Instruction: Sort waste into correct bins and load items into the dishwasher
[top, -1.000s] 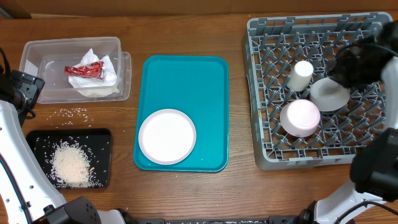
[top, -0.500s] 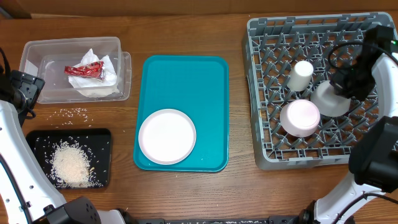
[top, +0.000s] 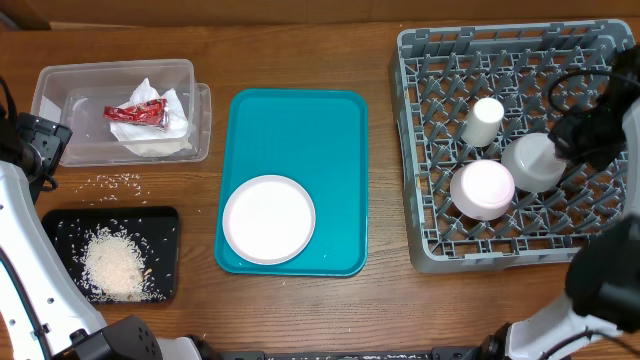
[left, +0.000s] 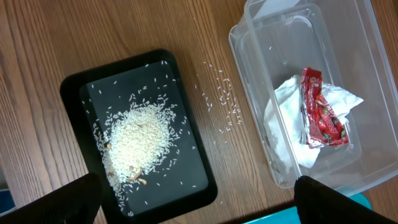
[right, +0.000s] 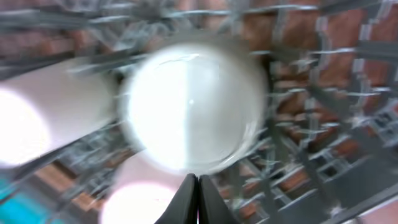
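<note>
Listing from the overhead view: dish rack (top: 515, 60) at the right of the desk (top: 380, 300), carrying the small white cup (top: 487, 121), the grey bowl (top: 533, 162) and the small white bowl (top: 483, 189) close together. The teal tray (top: 300, 120) lies at centre with the large white plate (top: 268, 219) on its near end. The clear tub (top: 60, 85) sits far left and the black tray (top: 60, 225) near left. The left wrist view alone shows detail here: the red wrapper (left: 320, 109) lies on the crumpled napkins (left: 283, 124) inside the tub, rice (left: 137, 137) is heaped in the black tray, and loose grains (left: 221, 99) are scattered on the desk between the two bins. The print on the wrapper is too small to read. The left claw (left: 199, 208) is spread wide, its dark fingers (left: 68, 199) at the frame's lower corners, the arm held over the left edge. The right wrist view is blurred; the right claw (right: 193, 186) is narrowed, tips together, over the rack just beside the grey bowl.
</note>
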